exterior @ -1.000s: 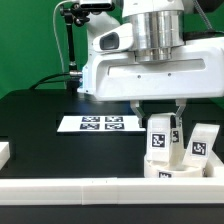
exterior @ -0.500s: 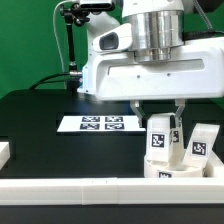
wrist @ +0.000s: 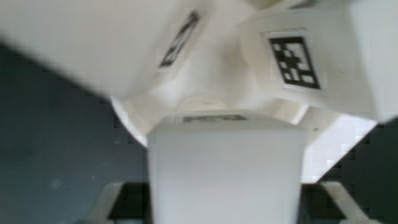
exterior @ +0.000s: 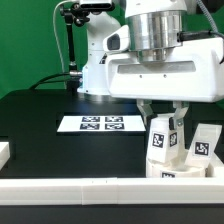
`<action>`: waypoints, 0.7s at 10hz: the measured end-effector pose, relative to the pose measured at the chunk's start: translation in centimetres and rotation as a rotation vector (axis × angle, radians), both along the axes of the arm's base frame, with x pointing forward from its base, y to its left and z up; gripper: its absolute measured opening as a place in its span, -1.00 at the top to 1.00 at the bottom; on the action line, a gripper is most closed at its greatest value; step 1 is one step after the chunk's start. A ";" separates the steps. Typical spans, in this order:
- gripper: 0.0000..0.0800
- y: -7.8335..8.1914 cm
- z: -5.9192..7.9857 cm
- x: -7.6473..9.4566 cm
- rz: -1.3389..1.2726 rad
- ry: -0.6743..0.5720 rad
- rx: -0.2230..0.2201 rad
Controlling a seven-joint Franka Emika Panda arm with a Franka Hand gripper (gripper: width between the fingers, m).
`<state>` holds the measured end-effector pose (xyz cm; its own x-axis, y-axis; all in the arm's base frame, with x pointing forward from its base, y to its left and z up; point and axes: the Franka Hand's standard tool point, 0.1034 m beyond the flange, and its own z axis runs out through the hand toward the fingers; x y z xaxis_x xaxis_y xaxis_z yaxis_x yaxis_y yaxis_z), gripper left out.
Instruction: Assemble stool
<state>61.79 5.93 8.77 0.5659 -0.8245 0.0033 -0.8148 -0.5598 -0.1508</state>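
My gripper (exterior: 164,112) is shut on a white block leg (exterior: 160,140) with a black-and-white tag, which stands upright on the round white seat (exterior: 178,173) at the exterior view's lower right. A second tagged leg (exterior: 201,146) stands on the seat just to the right of it. In the wrist view the held leg (wrist: 222,165) fills the space between the two fingers (wrist: 111,200). Beyond it lie the seat (wrist: 151,105) and two more tagged legs (wrist: 294,60). How the held leg's base meets the seat is hidden.
The marker board (exterior: 97,124) lies flat on the black table left of the seat. A long white rail (exterior: 70,189) runs along the front edge, and a short white piece (exterior: 5,152) sits at the left. A camera stand (exterior: 72,45) rises behind.
The hand has shifted and turned a little toward the exterior view's right, with the leg still in its grip. The leg's tag now faces slightly differently.
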 end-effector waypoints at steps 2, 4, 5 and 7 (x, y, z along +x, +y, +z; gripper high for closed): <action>0.15 0.3 0.0 0.3 -0.172 -0.007 0.025; 0.15 0.5 0.0 0.4 -0.329 0.002 0.055; 0.15 0.6 0.0 0.4 -0.409 0.008 0.074; 0.15 0.7 0.0 0.5 -0.503 0.014 0.098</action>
<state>62.26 6.60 8.73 0.0986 -0.9908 -0.0927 -0.9820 -0.0818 -0.1700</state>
